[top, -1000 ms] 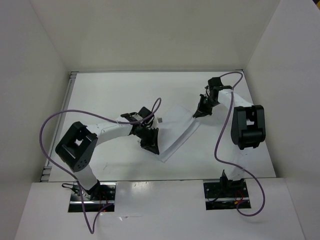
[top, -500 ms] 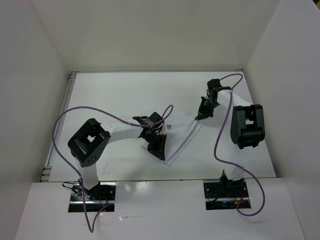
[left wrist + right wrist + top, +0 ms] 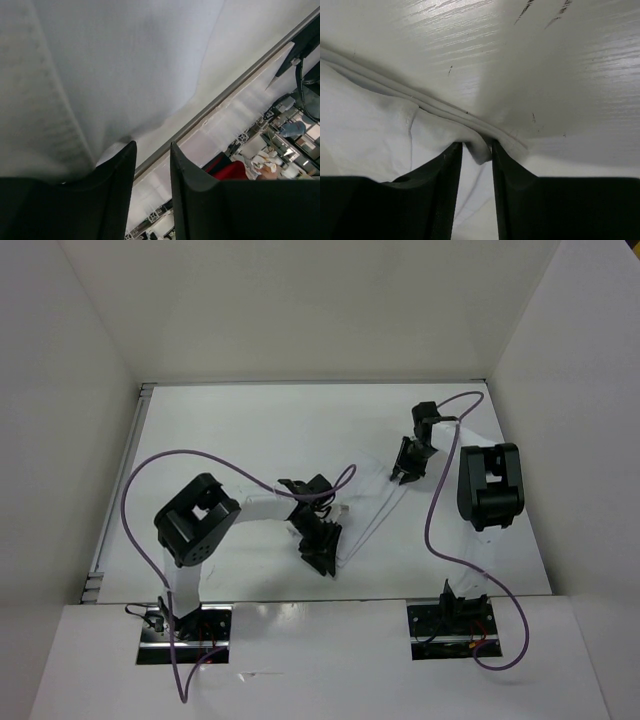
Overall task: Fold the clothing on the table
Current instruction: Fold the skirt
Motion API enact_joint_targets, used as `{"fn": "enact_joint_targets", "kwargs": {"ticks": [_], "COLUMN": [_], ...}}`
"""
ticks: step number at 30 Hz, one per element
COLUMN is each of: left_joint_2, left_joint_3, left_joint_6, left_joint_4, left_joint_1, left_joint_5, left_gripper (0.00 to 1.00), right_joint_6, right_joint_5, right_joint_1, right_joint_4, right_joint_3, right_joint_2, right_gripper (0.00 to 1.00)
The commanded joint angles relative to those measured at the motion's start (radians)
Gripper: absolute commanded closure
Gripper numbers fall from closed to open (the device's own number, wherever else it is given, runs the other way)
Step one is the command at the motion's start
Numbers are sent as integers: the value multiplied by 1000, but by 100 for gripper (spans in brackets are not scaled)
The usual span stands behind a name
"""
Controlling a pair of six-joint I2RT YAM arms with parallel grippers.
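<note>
The clothing [image 3: 372, 518] is laid as a doubled strip on the table [image 3: 240, 430], right of centre. The left gripper [image 3: 325, 558] at its 7 o'clock end and the right gripper [image 3: 405, 476] at 1 o'clock are released. A fold seems placed, so a clean withdrawal is needed.

top: overhead from behind, whole table [image 3: 250, 430] | wrists: close-up; skimming clothing [image 3: 370, 135] (shared by all)

clothing [image 3: 372, 518] corner hidden, under left hand [image 3: 324, 558]
</note>
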Motion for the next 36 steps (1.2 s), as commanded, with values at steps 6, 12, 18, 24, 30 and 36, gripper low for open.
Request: {"fn": "enact_joint_targets", "kwargs": {"ticks": [6,12,18,24,30,36], "left_joint_2": [-240,-198,-95,-50,0,105], "left_joint_3": [96,148,171,88,30,116], "left_joint_6": [30,30,20,30,30,30], "left_joint_4": [-133,-106,-74,-84,-74,-55], "left_joint_1": [97,189,246,290,321,401], "left_joint_5": [-89,-95,-123,-219,-285,-317], "left_gripper": [53,64,88,92,93,95], "right_joint_6": [21,3,-66,-88,-88,-36], "right_joint_5": [110,87,-48,-79,-89,-63], "right_joint_1": [-2,-2,18,49,58,93], "right_joint_4": [-38,-38,-7,-7,28,38], "right_joint_3": [18,50,143,164,70,-79], "right_joint_2": [-241,-193,-57,31,84,40], "right_gripper": [61,69,83,87,87,88]}}
